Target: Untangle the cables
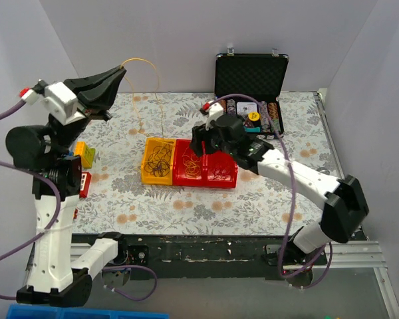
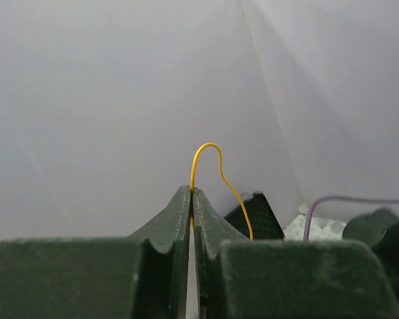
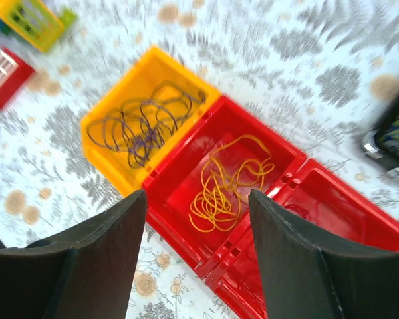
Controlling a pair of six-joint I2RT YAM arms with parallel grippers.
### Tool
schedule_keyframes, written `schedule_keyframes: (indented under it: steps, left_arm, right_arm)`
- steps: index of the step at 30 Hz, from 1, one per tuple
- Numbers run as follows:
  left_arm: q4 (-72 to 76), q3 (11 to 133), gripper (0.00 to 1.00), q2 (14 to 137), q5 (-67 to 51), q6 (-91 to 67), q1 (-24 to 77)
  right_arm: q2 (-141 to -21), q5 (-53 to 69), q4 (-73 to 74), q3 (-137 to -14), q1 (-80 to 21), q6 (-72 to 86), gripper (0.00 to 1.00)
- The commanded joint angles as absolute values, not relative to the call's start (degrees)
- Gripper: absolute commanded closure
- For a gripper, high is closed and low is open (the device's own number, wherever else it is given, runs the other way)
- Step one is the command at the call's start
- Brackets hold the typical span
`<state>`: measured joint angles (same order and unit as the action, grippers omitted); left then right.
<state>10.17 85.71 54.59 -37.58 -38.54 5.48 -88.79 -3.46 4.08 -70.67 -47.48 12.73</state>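
My left gripper (image 1: 122,72) is raised high at the back left, shut on a thin yellow cable (image 1: 143,61). The cable arcs out of the fingertips and hangs down toward the table. In the left wrist view the left gripper (image 2: 191,193) pinches the yellow cable (image 2: 209,147) at the tips of its jaws. My right gripper (image 1: 209,145) hovers open over the bins, nothing between its fingers (image 3: 120,226). Below it a loose heap of yellow cables (image 3: 229,183) lies in a red bin (image 3: 176,229). Dark purple cables (image 3: 143,123) lie in the yellow bin (image 3: 110,163).
A second red bin (image 1: 223,181) adjoins the first on the right. An open black case (image 1: 251,76) with small items stands at the back right. A yellow-green block (image 1: 85,153) and a red block (image 1: 85,184) lie at the left. White walls enclose the table.
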Motion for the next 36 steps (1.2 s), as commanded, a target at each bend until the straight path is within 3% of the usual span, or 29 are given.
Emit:
schedule_keyframes:
  steps: [1,7,16,36]
  left_arm:
    - [14.3,82.1,1.00,57.8,-41.9,-45.1,5.6]
    - [16.9,79.5,1.00,61.5,-41.1,-45.3,10.1]
    - [16.9,74.4,1.00,63.5,-35.2,-35.7,22.8]
    - [20.1,62.1,1.00,62.3,-27.4,-29.0,23.4]
  right_arm:
    - [-76.0,-7.4,0.6,-67.7,-46.7,15.0,0.30]
    - [-62.9,-11.9,0.5,-58.5,-45.4,16.2,0.34]
    - [-56.4,-14.8,2.3,-51.8,-43.4,17.4,0.34]
    - [-49.0,-15.5,3.0,-43.9,-41.7,19.2,0.37]
